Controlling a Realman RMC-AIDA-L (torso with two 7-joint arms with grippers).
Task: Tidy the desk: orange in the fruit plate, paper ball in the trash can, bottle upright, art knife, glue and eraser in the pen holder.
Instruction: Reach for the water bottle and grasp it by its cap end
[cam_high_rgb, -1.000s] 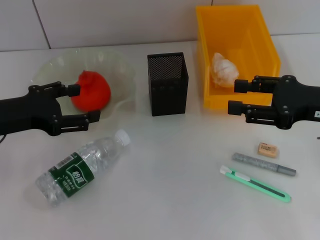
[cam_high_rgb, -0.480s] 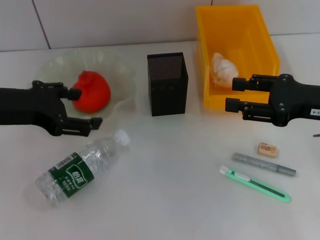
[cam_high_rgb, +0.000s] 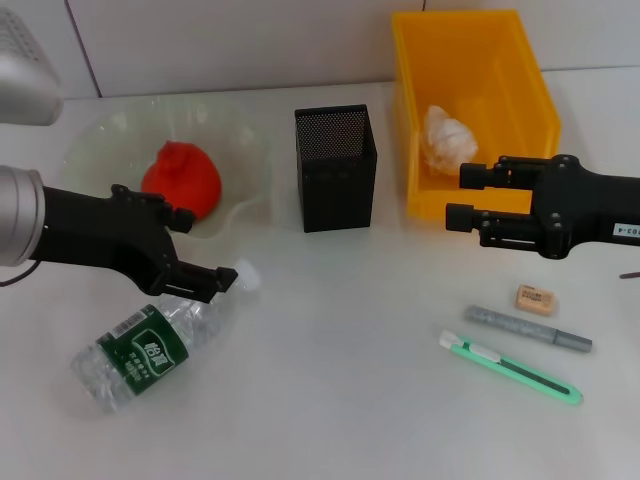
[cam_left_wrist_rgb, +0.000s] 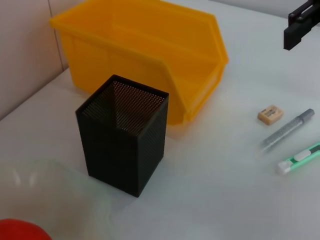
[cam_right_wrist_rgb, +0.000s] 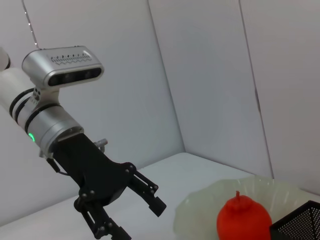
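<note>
The orange (cam_high_rgb: 181, 179) lies in the clear fruit plate (cam_high_rgb: 240, 135). My left gripper (cam_high_rgb: 208, 248) is open, just above the cap end of the water bottle (cam_high_rgb: 150, 340), which lies on its side. The paper ball (cam_high_rgb: 449, 135) rests in the yellow bin (cam_high_rgb: 470, 60). My right gripper (cam_high_rgb: 463, 195) is open at the bin's front edge, holding nothing. The eraser (cam_high_rgb: 536, 299), the grey glue stick (cam_high_rgb: 527, 328) and the green art knife (cam_high_rgb: 510, 367) lie on the table at the right. The black mesh pen holder (cam_high_rgb: 336, 167) stands in the middle.
In the left wrist view the pen holder (cam_left_wrist_rgb: 124, 134) stands in front of the yellow bin (cam_left_wrist_rgb: 145, 45), with the eraser (cam_left_wrist_rgb: 270, 114), glue stick (cam_left_wrist_rgb: 287, 130) and art knife (cam_left_wrist_rgb: 300, 158) beyond. The right wrist view shows the left gripper (cam_right_wrist_rgb: 135, 212) and the orange (cam_right_wrist_rgb: 244, 220).
My left gripper has left the plate and moved right and down to the bottle's cap. The right gripper has drifted slightly left along the bin's front.
</note>
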